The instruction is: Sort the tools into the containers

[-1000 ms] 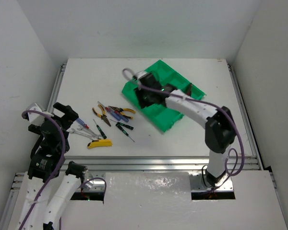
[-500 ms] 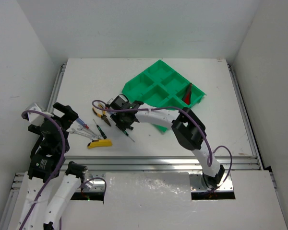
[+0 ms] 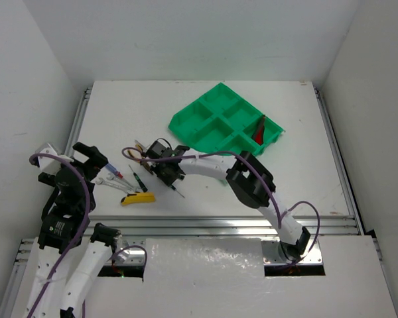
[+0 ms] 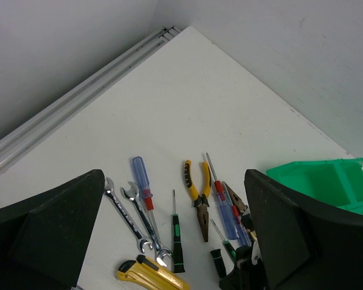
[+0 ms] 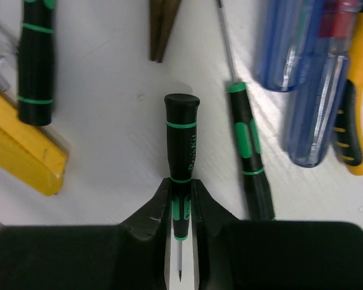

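The tools lie in a cluster left of centre: yellow-handled pliers (image 4: 199, 196), blue screwdrivers (image 4: 142, 187), two wrenches (image 4: 124, 214), a yellow utility knife (image 3: 138, 198) and black-and-green screwdrivers. My right gripper (image 3: 166, 169) is down on the cluster. Its jaws (image 5: 181, 187) are closed on the handle of one black-and-green screwdriver (image 5: 181, 139), which lies on the table. Red-handled pliers (image 3: 259, 130) lie in a right-end compartment of the green tray (image 3: 179, 122). My left gripper (image 3: 73, 165) is wide open and empty, held above the table's left edge (image 4: 174, 175).
Next to the gripped screwdriver lie another black-and-green screwdriver (image 5: 249, 151), the blue screwdrivers (image 5: 314, 90) and the yellow knife (image 5: 21, 151). A purple cable loops from the right arm over the tools. White walls enclose the table on three sides.
My right arm swung from over the green tray down to the tool cluster and closed on a black-and-green screwdriver. The red pliers came into view in the tray. The left arm has not moved.
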